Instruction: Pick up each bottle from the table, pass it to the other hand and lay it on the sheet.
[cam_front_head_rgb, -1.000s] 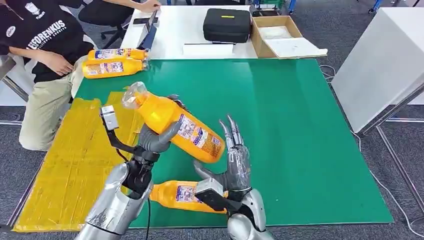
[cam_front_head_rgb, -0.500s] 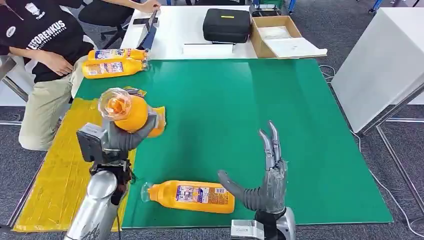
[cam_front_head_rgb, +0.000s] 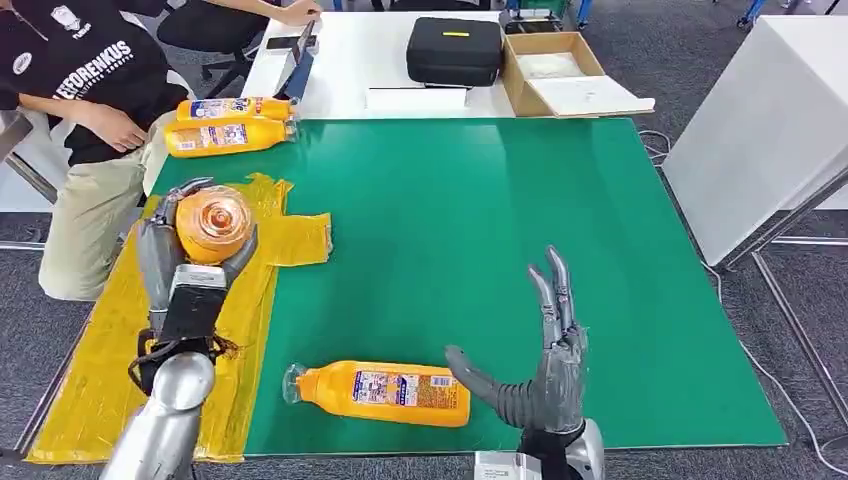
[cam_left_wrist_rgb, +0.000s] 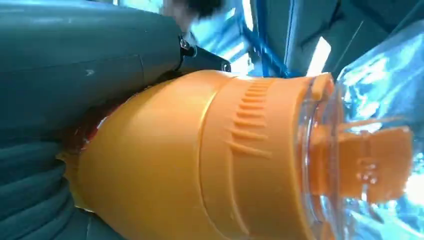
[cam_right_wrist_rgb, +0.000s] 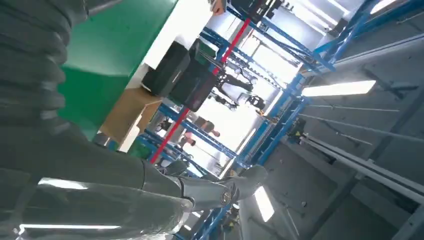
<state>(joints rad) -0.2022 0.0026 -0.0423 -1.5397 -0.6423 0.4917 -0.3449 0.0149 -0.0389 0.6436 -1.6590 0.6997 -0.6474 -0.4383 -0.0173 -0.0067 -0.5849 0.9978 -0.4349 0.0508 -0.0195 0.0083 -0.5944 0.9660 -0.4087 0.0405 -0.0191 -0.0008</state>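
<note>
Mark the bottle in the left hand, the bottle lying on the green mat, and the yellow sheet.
held bottle (cam_front_head_rgb: 213, 224), head view, its base
lying bottle (cam_front_head_rgb: 385, 392), head view, its label
yellow sheet (cam_front_head_rgb: 100, 370), head view, bare stretch

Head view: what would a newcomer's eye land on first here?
Probably the orange bottle gripped by the left hand above the yellow sheet at the green mat's left edge, its clear cap toward the camera. Next, the right hand, raised with fingers spread, beside a second orange bottle lying on the green mat near its front edge.
</note>
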